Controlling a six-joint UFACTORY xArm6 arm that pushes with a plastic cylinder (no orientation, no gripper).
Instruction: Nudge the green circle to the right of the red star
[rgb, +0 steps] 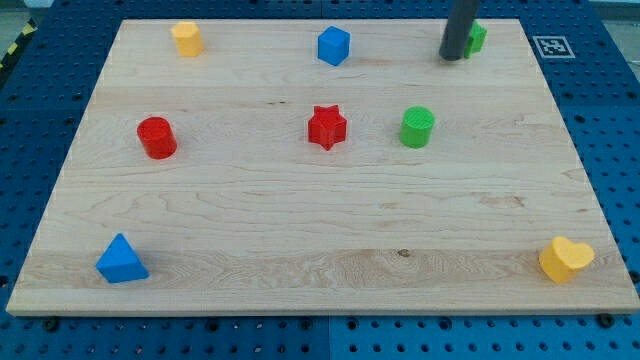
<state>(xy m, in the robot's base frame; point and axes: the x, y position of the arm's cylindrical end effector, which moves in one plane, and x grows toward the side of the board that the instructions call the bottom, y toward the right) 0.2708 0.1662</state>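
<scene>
Camera view looks down on a pale wooden board (300, 230) resting on a blue perforated table (40, 90). My tip (452, 57) comes down near the upper right of the frame, a dark rod ending on the board just beside a green block (476, 38) whose shape I cannot make out, since the rod covers part of it. Whether the tip touches that block I cannot tell. The rod carries no jaws, so nothing is gripped or held – it only stands on the wood.

The green circle (417, 127) sits a little right of the frame's centre, upright and free, well below my tip and apart from it. The red star (326, 127) lies near it on its left, at about the same height in the frame, with a clear strip of wood between the two.

Further left, at mid height, stands a red circle (156, 137). Along the top edge are a yellow block (187, 39) at upper left – its shape is unclear – and a blue cube (334, 45) near top centre. A blue triangle (121, 260) occupies the lower left corner and a yellow heart (565, 259) the lower right. A small black-and-white marker (552, 45) lies on the table by the board's upper right corner.
</scene>
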